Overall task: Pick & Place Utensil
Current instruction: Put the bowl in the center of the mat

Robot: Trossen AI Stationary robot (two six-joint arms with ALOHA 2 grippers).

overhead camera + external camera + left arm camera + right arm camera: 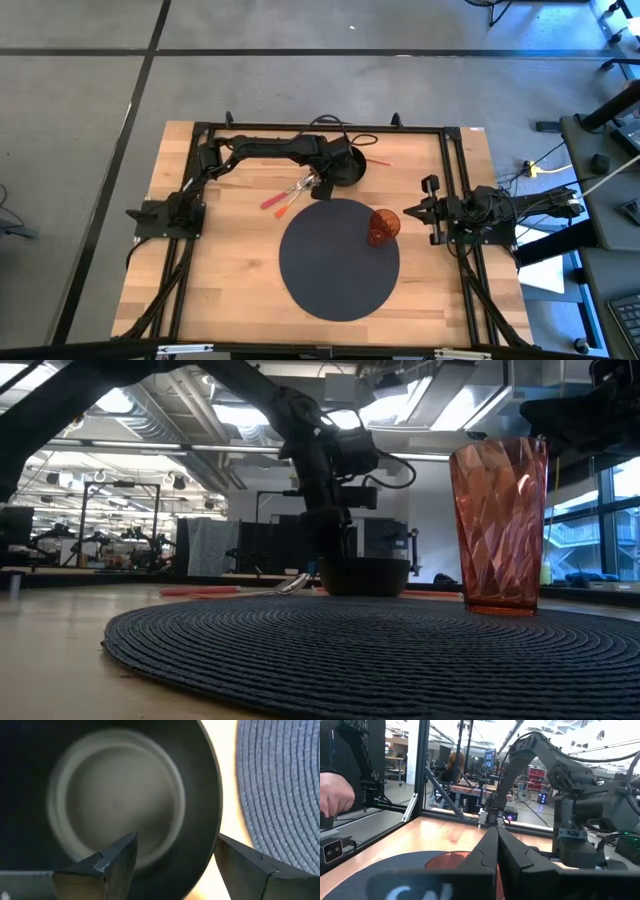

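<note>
While the left claw (pixel 330 172) hangs open over the dark bowl (pixel 345 165), the utensils (pixel 290 193) lie just beside it on the tabletop (pixel 220 270), handles slanting away; the right claw (pixel 430 208), closed, waits farther off.

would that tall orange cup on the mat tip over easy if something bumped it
Probably yes: the orange cup stands tall and narrows toward its base, so a nudge near the rim could topple it. It looks like thin translucent plastic, likely light. The woven mat may grip its base, favouring tipping over sliding.

Robotics lab: workbenches (pixel 90 550), ceiling ducts (pixel 170 420).
</note>
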